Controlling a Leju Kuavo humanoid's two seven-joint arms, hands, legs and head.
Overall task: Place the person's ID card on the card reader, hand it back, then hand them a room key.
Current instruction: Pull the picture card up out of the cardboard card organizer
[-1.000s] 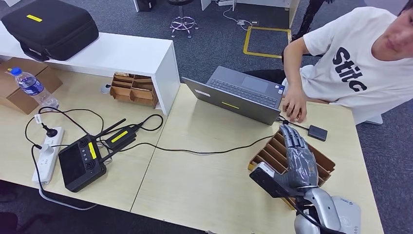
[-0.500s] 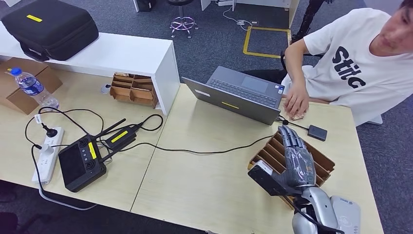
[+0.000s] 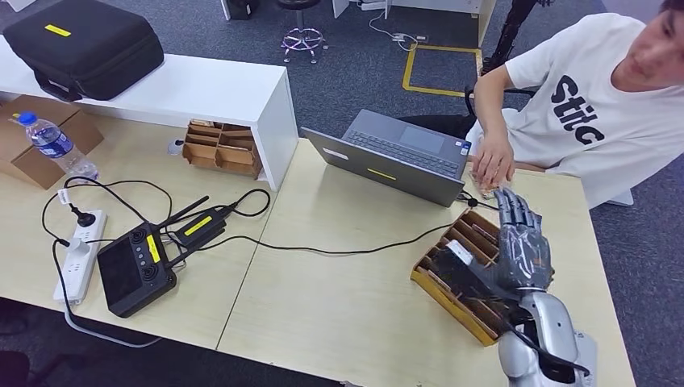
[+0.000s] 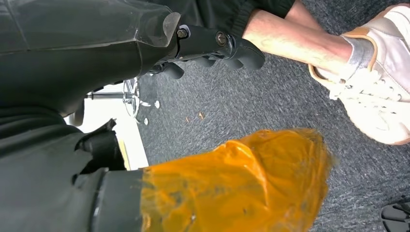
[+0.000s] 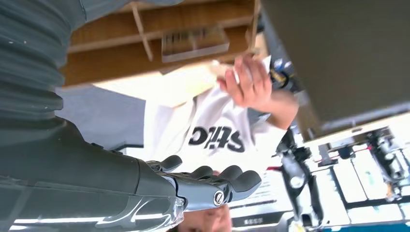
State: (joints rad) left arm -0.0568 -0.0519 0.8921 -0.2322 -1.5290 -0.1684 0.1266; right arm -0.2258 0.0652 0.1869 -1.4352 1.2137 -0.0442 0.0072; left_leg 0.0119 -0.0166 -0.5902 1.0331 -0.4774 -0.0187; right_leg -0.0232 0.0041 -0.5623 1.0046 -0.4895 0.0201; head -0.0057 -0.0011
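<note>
While the table's far left corner carries a cardboard box (image 3: pixel 24 149) with a blue-labelled water bottle (image 3: pixel 55 144) leaning on it, a black case (image 3: pixel 85 46) with a small yellow tag sits on the white shelf (image 3: pixel 211 95) behind. Nearer the front edge lie a white power strip (image 3: pixel 78 256) and a black controller (image 3: pixel 135 268) with a yellow sticker, its cables trailing across the table (image 3: pixel 339 298). A small brown divider tray (image 3: pixel 221 148) stands against the shelf's end. Toward the far edge at the middle, a grey laptop (image 3: pixel 395 155) stands open, a yellow strip on its lid. At the far right edge the person's hand (image 3: pixel 492 165) rests on the table over what seems to be the ID card (image 3: pixel 487 193), too small to read; a person in a white shirt printed "Stitc" sits there. Just in front, the right robot hand (image 3: pixel 516 246) hovers over the brown slotted card holder (image 3: pixel 452 278) near the right front corner, fingers stretched out flat toward the card, apart from it, with nothing in its grasp. The left robot hand (image 4: pixel 212 48) hangs over grey carpet, fingers open, holding nothing that I can make out.
</note>
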